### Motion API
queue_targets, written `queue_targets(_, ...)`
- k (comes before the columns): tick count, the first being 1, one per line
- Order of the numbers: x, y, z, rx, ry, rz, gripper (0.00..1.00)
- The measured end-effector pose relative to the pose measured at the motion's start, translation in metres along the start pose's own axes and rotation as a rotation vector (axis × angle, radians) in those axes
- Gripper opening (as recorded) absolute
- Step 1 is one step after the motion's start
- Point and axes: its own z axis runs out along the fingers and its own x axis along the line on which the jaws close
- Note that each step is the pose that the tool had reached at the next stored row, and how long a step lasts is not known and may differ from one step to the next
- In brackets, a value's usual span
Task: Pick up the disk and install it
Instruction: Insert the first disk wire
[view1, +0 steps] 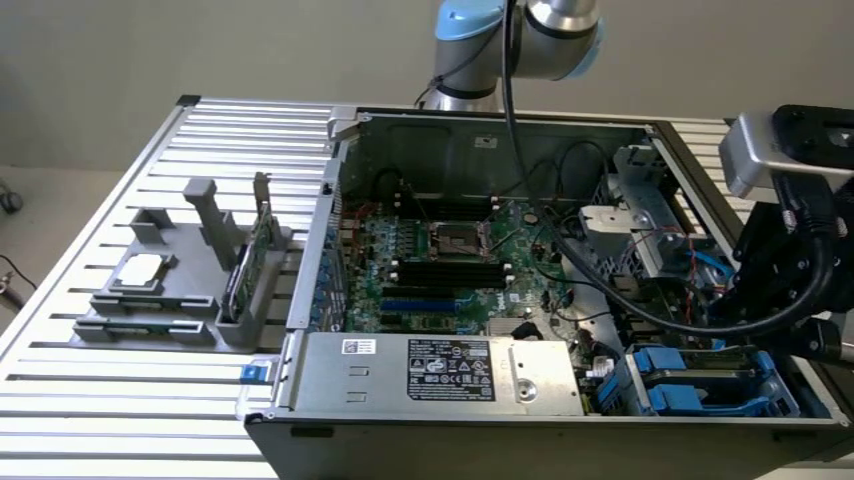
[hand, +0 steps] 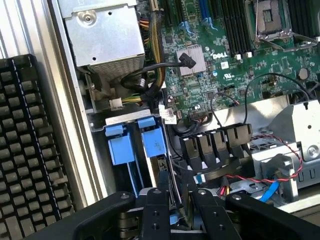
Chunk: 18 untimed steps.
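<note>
While poised over the drive bay (view1: 771, 385) at the exterior view's lower right, seems to pinch the disk (hand: 167, 187) edge-on in the part-closed gripper (hand: 177, 200); past pickup, not yet seated

- The computer case (view1: 534, 432) stands on the bench (view1: 94, 400), with the holder (view1: 160, 300) beside it on the exterior view's left.
- My pincer (hand: 177, 197) hangs over the drive bay (hand: 131, 119), which sits in the case beside the power supply (view1: 441, 375).
</note>
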Motion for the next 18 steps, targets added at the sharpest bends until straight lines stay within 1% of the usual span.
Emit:
queue_targets(9, 0.0002, 0.0000, 0.0012, 0.0057, -0.0002, 0.102, 0.25)
queue_targets(18, 0.0003, 0.0000, 0.0022, 0.0084, 0.0005, 0.196, 0.25)
